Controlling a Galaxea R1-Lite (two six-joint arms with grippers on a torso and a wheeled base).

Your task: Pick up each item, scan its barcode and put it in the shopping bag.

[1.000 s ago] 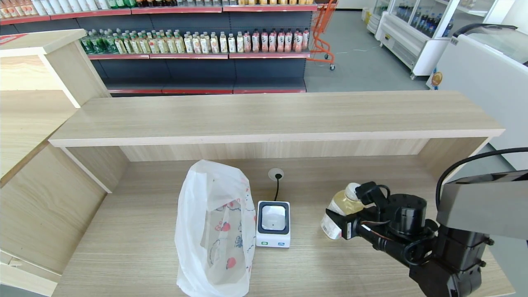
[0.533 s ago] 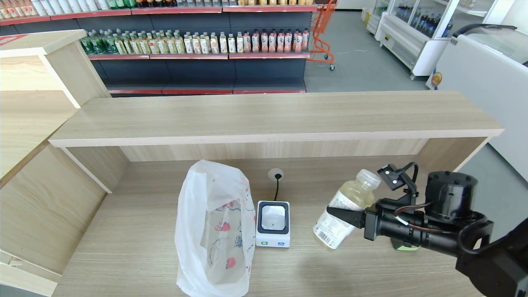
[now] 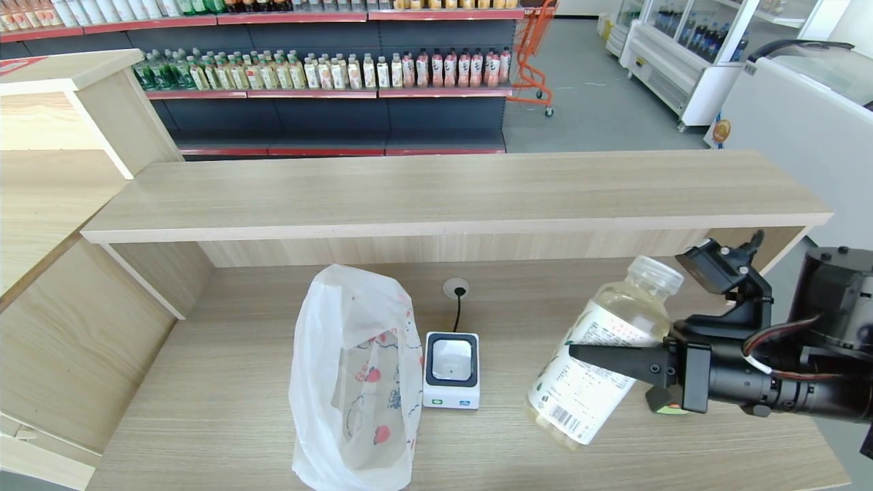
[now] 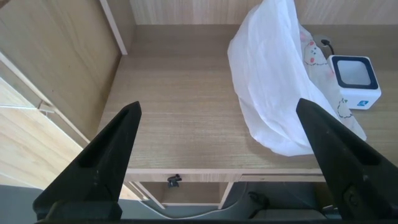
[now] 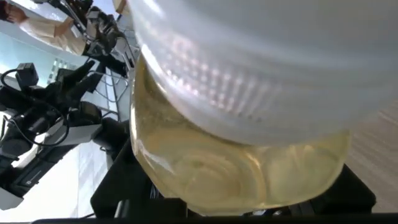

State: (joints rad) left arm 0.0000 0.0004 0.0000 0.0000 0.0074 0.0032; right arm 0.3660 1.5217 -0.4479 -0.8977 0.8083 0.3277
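Jaws of your right gripper (image 3: 607, 358) are clamped on the clear plastic bottle of pale yellow drink, white label and white cap (image 3: 588, 399). It is held tilted above the light wooden counter (image 3: 225, 409), cap up, barcode low on the label, to the right of the small white box-shaped scanner (image 3: 451, 368). By my read you have the pick-up done; the scan and the drop into the white printed plastic shopping bag (image 3: 354, 382), just left of the scanner, are left. Your right arm reaches in level from the right, and your left gripper (image 4: 217, 155) hangs above the counter's near left edge, jaws wide apart, empty.
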